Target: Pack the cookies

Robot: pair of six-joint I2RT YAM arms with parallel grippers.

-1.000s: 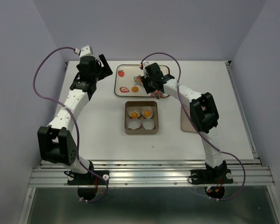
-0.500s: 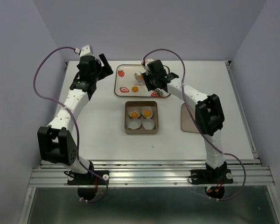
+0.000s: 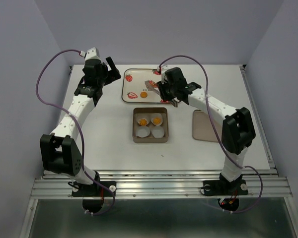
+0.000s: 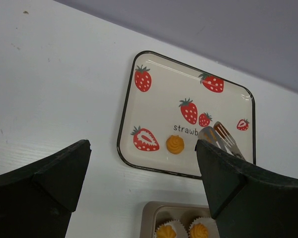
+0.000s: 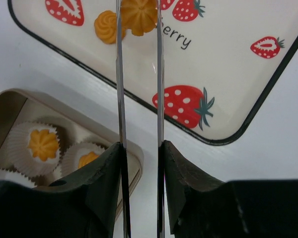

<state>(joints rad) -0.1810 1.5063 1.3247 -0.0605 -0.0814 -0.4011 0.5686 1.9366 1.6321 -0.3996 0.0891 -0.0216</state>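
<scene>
My right gripper [image 3: 171,92] [image 5: 140,146] is shut on metal tongs [image 5: 120,89], and the tong tips pinch one orange cookie [image 5: 139,15] over the strawberry tray [image 3: 131,85] [image 5: 238,74]. A second cookie [image 3: 144,94] [image 5: 105,27] [image 4: 175,144] lies loose on the tray. The square tin [image 3: 150,139] [image 5: 5,104] holds two cookies [image 3: 143,121] [image 3: 157,119] in white paper cups, and two empty cups [image 3: 143,131] sit in its near row. My left gripper [image 3: 109,68] [image 4: 141,148] is open and empty, raised above the table left of the tray.
The tin's lid [image 3: 203,127] lies flat on the table to the right of the tin, under my right arm. The table's far edge and back wall are just beyond the tray.
My right arm has risen and moved slightly to the right, carrying the tongs with it over the tray's right part. The left arm has not moved.
</scene>
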